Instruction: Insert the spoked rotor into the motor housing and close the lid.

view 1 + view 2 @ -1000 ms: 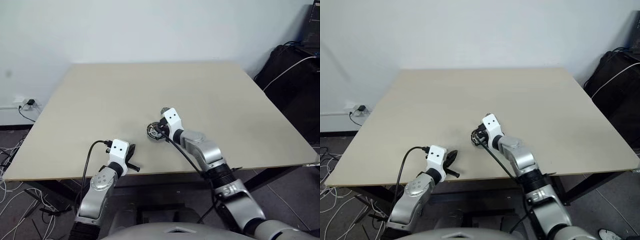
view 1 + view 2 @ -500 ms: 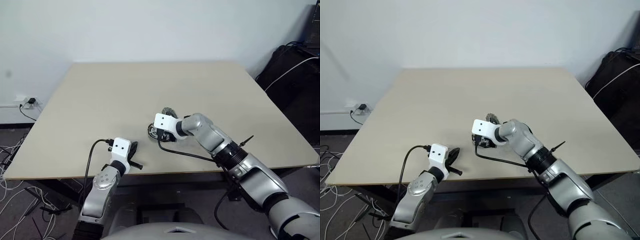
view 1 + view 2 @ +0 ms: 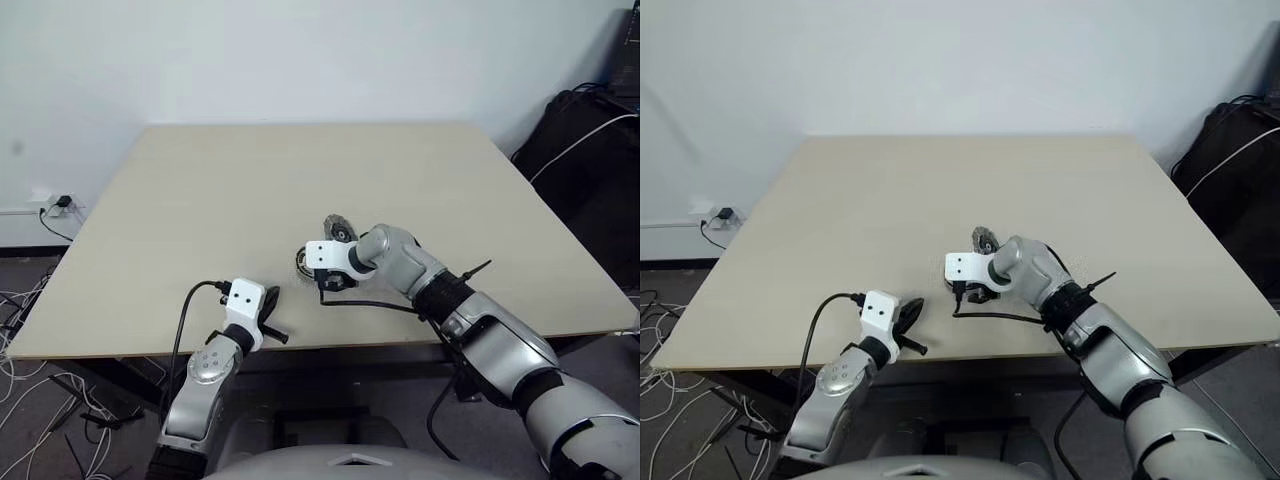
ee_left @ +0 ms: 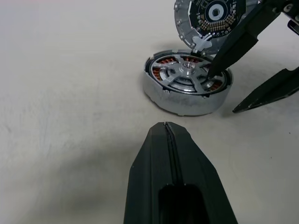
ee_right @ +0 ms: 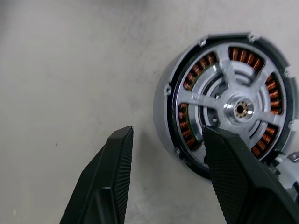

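The motor housing (image 4: pixel 180 100) sits on the table near the front middle, its copper windings showing. The spoked rotor (image 5: pixel 240 109) lies seated inside it. Behind the housing the lid (image 4: pixel 210 18) stands on edge, leaning on the far rim with its dark-centred face showing. My right gripper (image 5: pixel 168 135) points steeply down over the housing and is open. One of its fingertips (image 4: pixel 211 71) rests on the rotor and the other hangs beside the housing wall. Nearer the front edge, my left gripper (image 4: pixel 167 140) is shut and empty, aimed at the housing.
The beige table (image 3: pixel 220 190) stretches away behind the parts. A black bag (image 3: pixel 585 140) stands off the table's right side. Cables (image 3: pixel 25 330) lie on the floor at the left, and a socket sits low on the wall there.
My right gripper has opened, and its wrist has rolled as the elbow swung out to the right. It now points down at the housing. The lid now shows behind it. The left gripper stayed put.
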Controlling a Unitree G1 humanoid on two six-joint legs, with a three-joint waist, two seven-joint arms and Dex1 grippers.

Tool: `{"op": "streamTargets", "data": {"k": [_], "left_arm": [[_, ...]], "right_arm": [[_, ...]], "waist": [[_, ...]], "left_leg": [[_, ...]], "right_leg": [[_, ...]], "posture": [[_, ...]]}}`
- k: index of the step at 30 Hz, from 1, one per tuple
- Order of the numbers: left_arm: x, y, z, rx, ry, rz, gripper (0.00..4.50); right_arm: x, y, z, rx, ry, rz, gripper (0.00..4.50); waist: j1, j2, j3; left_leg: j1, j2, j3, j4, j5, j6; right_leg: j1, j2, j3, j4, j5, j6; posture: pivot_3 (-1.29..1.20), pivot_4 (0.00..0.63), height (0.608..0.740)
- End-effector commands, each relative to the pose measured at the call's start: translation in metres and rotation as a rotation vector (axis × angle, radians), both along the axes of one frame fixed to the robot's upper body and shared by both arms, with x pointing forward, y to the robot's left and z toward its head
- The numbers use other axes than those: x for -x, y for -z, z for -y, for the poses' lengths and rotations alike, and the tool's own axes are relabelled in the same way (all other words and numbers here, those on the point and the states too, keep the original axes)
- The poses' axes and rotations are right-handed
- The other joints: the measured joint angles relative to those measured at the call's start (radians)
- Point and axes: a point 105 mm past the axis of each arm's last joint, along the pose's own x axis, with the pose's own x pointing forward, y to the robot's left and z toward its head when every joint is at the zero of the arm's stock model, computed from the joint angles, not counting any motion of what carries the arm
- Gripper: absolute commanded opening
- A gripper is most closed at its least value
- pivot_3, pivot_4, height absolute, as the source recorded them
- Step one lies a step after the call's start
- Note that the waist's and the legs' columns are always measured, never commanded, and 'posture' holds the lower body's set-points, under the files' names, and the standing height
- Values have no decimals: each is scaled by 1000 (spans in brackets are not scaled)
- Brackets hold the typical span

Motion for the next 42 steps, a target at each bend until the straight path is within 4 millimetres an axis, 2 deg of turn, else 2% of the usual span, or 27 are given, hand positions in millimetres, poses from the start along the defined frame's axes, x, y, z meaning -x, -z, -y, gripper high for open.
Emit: {"op": "streamTargets", "data": {"k": [1, 3, 11, 19, 23, 34, 42], "left_arm": [[-4, -8, 1, 7, -1, 41, 0], [-5, -9, 1, 10, -5, 43, 0], [-5, -7, -1, 19, -34, 41, 0], [-4, -5, -1, 21, -41, 37, 0], [-4, -5, 1, 26, -38, 35, 0], [-1, 2, 11, 52, -18, 11, 0], [-3, 2, 14, 54, -3, 9, 0]], "right_arm": [[-8, -13, -6, 9, -35, 38, 2514], [-9, -10, -4, 30, -38, 40, 2514], [-16, -5, -4, 51, -33, 73, 93], [-20, -3, 3, 30, 10, 83, 83], [-20, -7, 13, -27, 85, 70, 83], [22, -18, 41, -125, 191, 14, 83], [43, -27, 37, -159, 192, -10, 83]], "waist": [[-1, 0, 0], [-1, 0, 0], [-5, 0, 0], [-3, 0, 0], [3, 0, 0], [21, 0, 0], [21, -2, 2]], "left_leg": [[0, 0, 0, 0, 0, 0], [0, 0, 0, 0, 0, 0], [1, 0, 0, 1, 0, 0], [1, -1, 0, 3, 0, -1], [1, -1, 0, 3, 1, -1], [-6, 0, 0, 5, 0, 0], [-7, 0, -1, 6, 0, 0]], "right_leg": [[0, 0, 0, 0, 0, 0], [0, 0, 0, 1, 0, 0], [-1, 0, 0, 5, 0, 0], [-4, -2, -1, 11, 2, -2], [-4, -2, -1, 11, 3, -2], [-8, -4, -1, 6, 1, -4], [-9, -2, -3, 7, 1, -4]], "posture": [[0, 0, 740], [0, 0, 740], [0, 0, 740], [0, 0, 740], [0, 0, 740], [0, 0, 740], [0, 0, 740]]}}
